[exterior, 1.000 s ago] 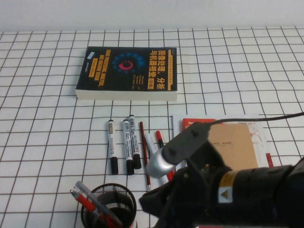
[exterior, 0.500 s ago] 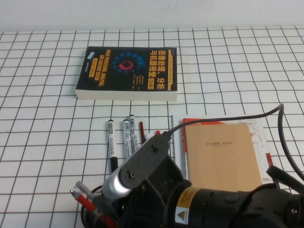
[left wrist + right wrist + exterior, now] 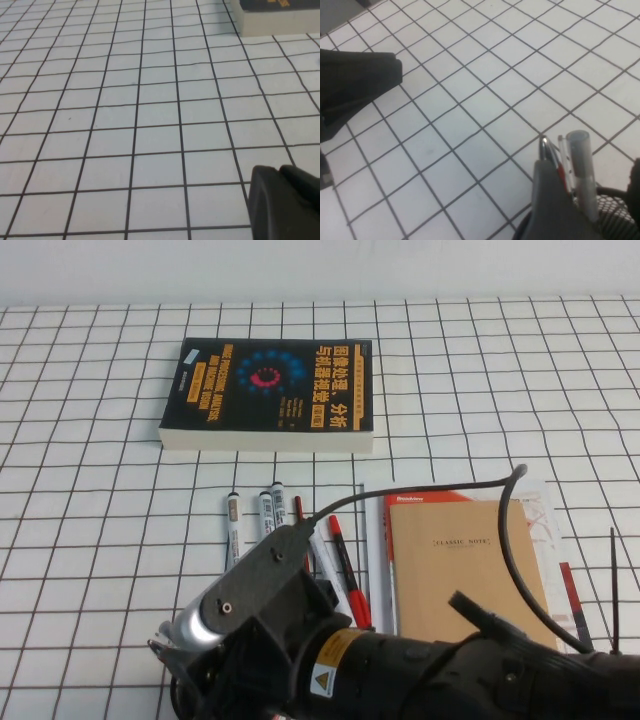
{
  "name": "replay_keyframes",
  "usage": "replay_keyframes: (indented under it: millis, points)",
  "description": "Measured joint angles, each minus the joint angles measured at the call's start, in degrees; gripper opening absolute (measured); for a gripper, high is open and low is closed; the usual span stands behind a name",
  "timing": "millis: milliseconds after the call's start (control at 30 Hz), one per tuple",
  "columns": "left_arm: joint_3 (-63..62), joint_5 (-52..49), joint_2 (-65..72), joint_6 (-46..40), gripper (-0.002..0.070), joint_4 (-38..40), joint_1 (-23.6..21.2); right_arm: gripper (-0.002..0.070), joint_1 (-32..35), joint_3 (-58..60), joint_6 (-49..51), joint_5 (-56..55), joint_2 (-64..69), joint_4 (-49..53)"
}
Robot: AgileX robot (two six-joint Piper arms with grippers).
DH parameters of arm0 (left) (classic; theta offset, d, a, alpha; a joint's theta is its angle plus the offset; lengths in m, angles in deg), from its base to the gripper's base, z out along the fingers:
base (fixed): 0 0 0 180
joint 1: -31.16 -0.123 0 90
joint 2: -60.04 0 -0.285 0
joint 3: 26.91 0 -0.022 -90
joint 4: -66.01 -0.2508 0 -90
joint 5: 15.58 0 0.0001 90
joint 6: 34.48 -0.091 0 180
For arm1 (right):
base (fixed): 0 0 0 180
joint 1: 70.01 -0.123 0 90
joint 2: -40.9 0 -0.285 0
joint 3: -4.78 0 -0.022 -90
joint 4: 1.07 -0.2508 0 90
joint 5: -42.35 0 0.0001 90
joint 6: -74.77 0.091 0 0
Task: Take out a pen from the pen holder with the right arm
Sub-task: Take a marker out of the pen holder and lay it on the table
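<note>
The black mesh pen holder (image 3: 615,217) stands at the table's near edge, almost wholly hidden under my right arm (image 3: 300,640) in the high view. Only some pen tips (image 3: 160,646) stick out on its left. In the right wrist view my right gripper (image 3: 592,200) is open just above the holder. A grey pen (image 3: 580,165) and a red pen (image 3: 561,172) stand between its fingers (image 3: 550,200), nearer to one of them. My left gripper (image 3: 285,202) hovers over bare gridded table, its fingers together with nothing in them.
A thick black book (image 3: 268,390) lies at the back. Several markers (image 3: 268,515) and a red pen (image 3: 345,560) lie in a row mid-table, with a tan notebook (image 3: 465,565) to their right. A dark robot part (image 3: 355,85) shows in the right wrist view.
My right arm has swung left and now covers the pen holder. Its jaws have gone from shut to open around the pens.
</note>
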Motion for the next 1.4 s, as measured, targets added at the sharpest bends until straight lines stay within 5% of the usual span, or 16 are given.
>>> replay_keyframes:
  millis: [500, 1400]
  points:
    - [0.0, 0.0, 0.0, 0.0, -0.0004, 0.0, 0.0, 0.0299, 0.0, 0.0, -11.9, -7.4, 4.3, -7.6]
    - [0.0, 0.0, 0.0, 0.0, -0.0004, 0.0, 0.0, 0.0299, 0.0, -2.3, -16.9, -1.2, 6.6, -8.0]
